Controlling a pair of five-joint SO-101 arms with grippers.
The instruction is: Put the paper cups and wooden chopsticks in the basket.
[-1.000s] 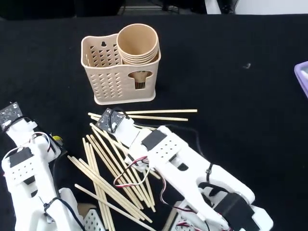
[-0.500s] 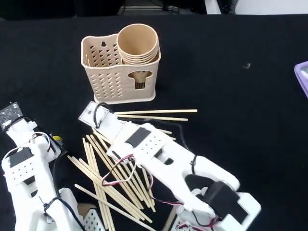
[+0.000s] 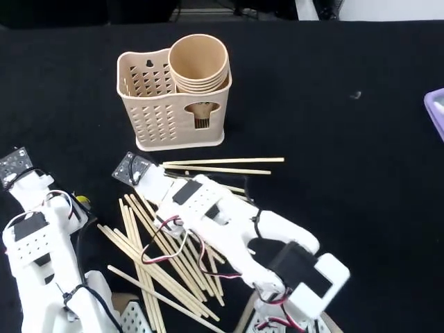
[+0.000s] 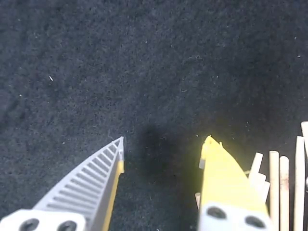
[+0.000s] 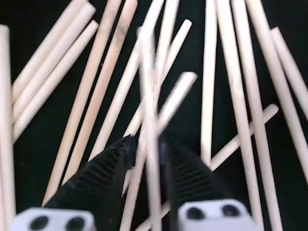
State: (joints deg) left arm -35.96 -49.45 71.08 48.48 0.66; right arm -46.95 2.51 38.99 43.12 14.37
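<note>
A beige perforated basket (image 3: 163,114) stands at the back of the black table, with a stack of paper cups (image 3: 199,62) in its right compartment. Many wooden chopsticks (image 3: 156,246) lie fanned out in front of it, and two more chopsticks (image 3: 229,165) lie crosswise near the basket. My right arm (image 3: 208,215) stretches over the fan. In the right wrist view my right gripper (image 5: 145,144) is closing on a wooden chopstick (image 5: 150,101) that runs out between its black fingers above the pile. My left gripper (image 4: 163,143) hangs open over bare cloth, with chopstick ends (image 4: 284,173) beside its yellow finger.
My left arm (image 3: 38,239) sits at the front left of the table. A purple object (image 3: 436,111) pokes in at the right edge. The black cloth to the right of the basket is bare apart from a small speck (image 3: 355,95).
My right arm has swung left and forward over the chopstick fan, its wrist ending closer to the basket's front left corner. The left arm has kept still.
</note>
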